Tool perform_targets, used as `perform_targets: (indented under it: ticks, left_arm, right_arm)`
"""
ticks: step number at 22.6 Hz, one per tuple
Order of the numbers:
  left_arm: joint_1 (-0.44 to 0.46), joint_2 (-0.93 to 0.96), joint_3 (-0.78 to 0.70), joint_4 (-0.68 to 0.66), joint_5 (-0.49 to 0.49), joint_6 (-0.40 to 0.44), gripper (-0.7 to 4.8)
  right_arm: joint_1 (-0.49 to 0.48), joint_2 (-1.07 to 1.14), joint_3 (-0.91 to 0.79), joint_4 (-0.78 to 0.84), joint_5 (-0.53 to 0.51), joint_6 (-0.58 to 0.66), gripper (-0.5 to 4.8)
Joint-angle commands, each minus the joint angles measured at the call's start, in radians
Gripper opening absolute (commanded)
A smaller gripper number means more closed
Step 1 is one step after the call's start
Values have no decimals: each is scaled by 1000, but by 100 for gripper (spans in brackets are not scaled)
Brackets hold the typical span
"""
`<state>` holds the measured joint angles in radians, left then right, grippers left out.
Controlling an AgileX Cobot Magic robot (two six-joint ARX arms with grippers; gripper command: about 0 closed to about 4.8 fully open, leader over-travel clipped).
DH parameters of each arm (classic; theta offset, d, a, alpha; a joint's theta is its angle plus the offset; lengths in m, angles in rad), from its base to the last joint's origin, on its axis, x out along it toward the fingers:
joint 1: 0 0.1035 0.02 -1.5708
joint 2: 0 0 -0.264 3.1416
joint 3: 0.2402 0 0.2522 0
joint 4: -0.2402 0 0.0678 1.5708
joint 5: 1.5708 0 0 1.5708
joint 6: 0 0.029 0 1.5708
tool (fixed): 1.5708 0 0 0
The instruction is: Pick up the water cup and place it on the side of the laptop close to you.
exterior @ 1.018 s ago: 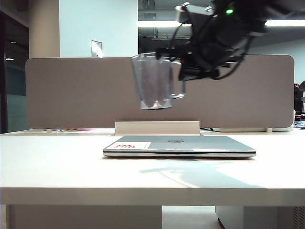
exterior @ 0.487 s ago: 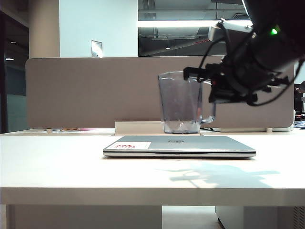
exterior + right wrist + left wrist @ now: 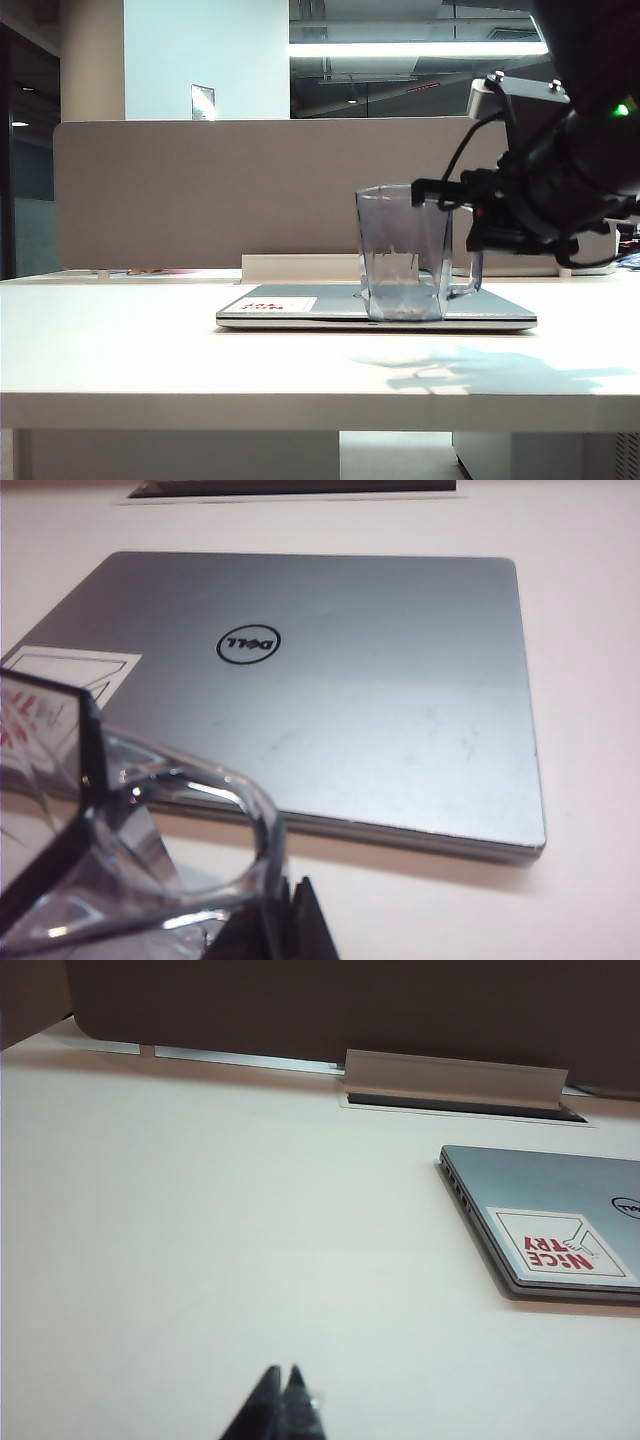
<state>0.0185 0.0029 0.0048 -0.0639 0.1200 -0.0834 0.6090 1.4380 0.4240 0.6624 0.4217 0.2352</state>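
Water cup (image 3: 404,255) upright, carried by handle in right jaws (image 3: 470,215), clamped near shut on it. Cup base low, in front of laptop (image 3: 380,306), apparently just above tabletop (image 3: 150,350). Lower straight down, keep cup level, clear of laptop's near edge; release only once base seated. Left jaws (image 3: 283,1400) pinched shut, empty, well away over bare tabletop.

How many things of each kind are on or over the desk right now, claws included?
Water cup: 1, held over the desk by the right claw.
Laptop: 1, lid closed, flat on the desk.
Claws: 2. The right claw is shut on the cup's handle at the right of the exterior view. The left claw is shut and holds nothing, over bare desk beside the laptop.
Total: 4
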Motion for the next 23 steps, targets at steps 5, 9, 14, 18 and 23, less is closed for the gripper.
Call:
perform_targets:
  ticks: [5,9,14,18,23]
  left_arm:
    - [-2,1,3,13,1,-3,-3]
    - [-2,1,3,12,1,-3,-3]
    - [-2,1,3,12,0,-3,-3]
    - [-2,1,3,12,0,-3,-3]
    - [-2,1,3,12,0,-3,-3]
  right_arm:
    - [1,78,-6,132,-37,-8,-5]
    - [1,138,-6,184,-43,-30,-5]
    - [0,175,-6,238,-44,-42,-5]
    - [-3,217,-4,288,-66,-56,-5]
    - [-14,260,-5,278,-65,-56,-3]
